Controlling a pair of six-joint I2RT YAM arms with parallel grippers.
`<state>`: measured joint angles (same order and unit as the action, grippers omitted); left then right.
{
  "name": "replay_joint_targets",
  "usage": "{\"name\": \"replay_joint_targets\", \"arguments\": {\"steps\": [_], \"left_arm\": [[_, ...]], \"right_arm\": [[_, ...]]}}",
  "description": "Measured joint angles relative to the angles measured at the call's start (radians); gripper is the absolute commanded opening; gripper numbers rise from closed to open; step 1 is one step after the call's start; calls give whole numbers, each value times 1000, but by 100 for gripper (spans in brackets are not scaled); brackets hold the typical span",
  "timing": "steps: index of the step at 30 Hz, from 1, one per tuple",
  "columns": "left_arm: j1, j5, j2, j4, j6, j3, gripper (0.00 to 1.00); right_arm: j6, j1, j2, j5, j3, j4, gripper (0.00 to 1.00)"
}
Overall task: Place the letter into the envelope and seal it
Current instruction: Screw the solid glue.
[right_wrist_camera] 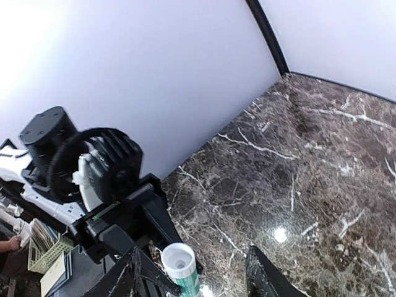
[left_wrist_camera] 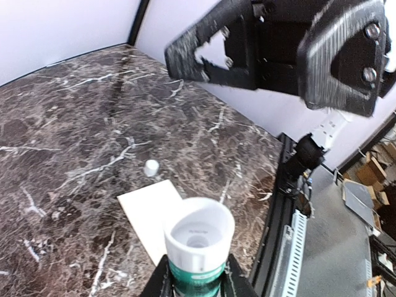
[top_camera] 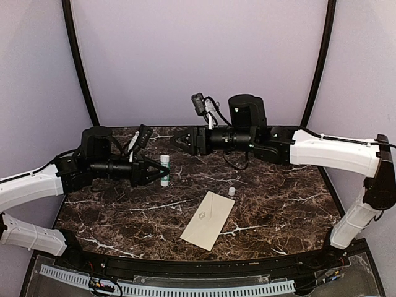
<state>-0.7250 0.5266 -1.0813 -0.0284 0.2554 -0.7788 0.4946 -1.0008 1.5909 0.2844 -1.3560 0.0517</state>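
The left gripper [top_camera: 156, 171] reaches in from the left side; its jaws are clamped on a white tube-shaped glue stick with a green label [top_camera: 164, 169]. The glue stick stands upright in the jaws; its top is open, and the left wrist view looks down into the round hole at its top [left_wrist_camera: 198, 238]. Its bottom does not touch the table.

The right gripper [top_camera: 179, 140] comes in from the right side, over the far part of the table; its jaws are apart and hold nothing. It is near the glue stick but not touching it; in the right wrist view the open top of the stick [right_wrist_camera: 180, 260] shows between the two black fingers [right_wrist_camera: 132, 272], with a gap on each side.

The long cream-yellow paper envelope [top_camera: 207, 220] lies flat on the dark brown marble table [top_camera: 284, 204], near the front and in the middle; it lies on a slant, with one short end pointing to the far right. A small faint mark sits at its middle. It is well apart from both grippers; nothing touches it. I cannot tell if its flap is open or shut.

A small white round cap [top_camera: 231, 192] stands on the table just beside the far corner of the envelope.
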Motion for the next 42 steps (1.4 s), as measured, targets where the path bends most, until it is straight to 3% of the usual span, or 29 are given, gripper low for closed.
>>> {"name": "replay_joint_targets", "arguments": {"steps": [9, 22, 27, 33, 42], "left_arm": [[-2, -205, -51, 0, 32, 0, 0], [-4, -218, -70, -1, 45, 0, 0], [-4, -214, -72, 12, 45, 0, 0], [-5, -198, -72, 15, 45, 0, 0], [-5, -183, -74, 18, 44, -6, 0]], "right_arm": [[109, -28, 183, -78, -68, -42, 50], [129, -53, 252, -129, -171, -69, 18], [124, -50, 256, -135, -175, -74, 19], [99, -51, 257, -99, -185, -98, 35], [60, -53, 272, -76, -218, -138, 27]]}}
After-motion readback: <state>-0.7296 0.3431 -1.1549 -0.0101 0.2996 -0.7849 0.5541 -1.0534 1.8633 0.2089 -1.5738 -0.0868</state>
